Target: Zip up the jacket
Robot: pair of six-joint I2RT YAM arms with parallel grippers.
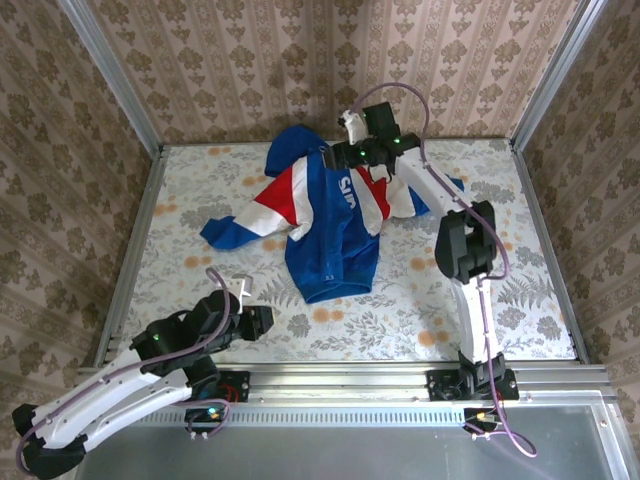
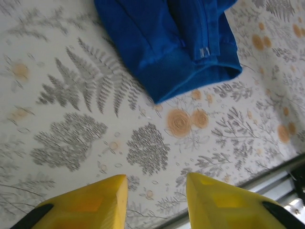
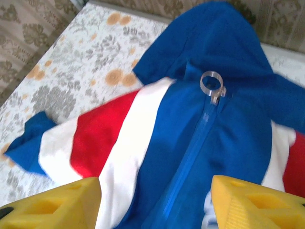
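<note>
The jacket [image 1: 330,235] lies flat at the middle back of the table, blue with red and white panels, hood toward the far wall. My right gripper [image 1: 337,153] hovers over its collar, open, with nothing between its yellow fingers [image 3: 52,202]. In the right wrist view the jacket [image 3: 228,138] shows its blue zipper [image 3: 190,162], joined up to a clear ring pull [image 3: 212,83] at the collar. My left gripper [image 1: 262,322] is raised near the front left, open and empty, short of the jacket's hem [image 2: 186,62]. Its fingertips [image 2: 109,191] frame bare tablecloth.
A floral tablecloth [image 1: 200,190] covers the table. A metal rail [image 1: 350,378] runs along the near edge, also in the left wrist view [image 2: 281,171]. Wallpapered walls and frame posts [image 1: 110,70] close in the back and sides. A sleeve [image 1: 235,228] spreads out to the left.
</note>
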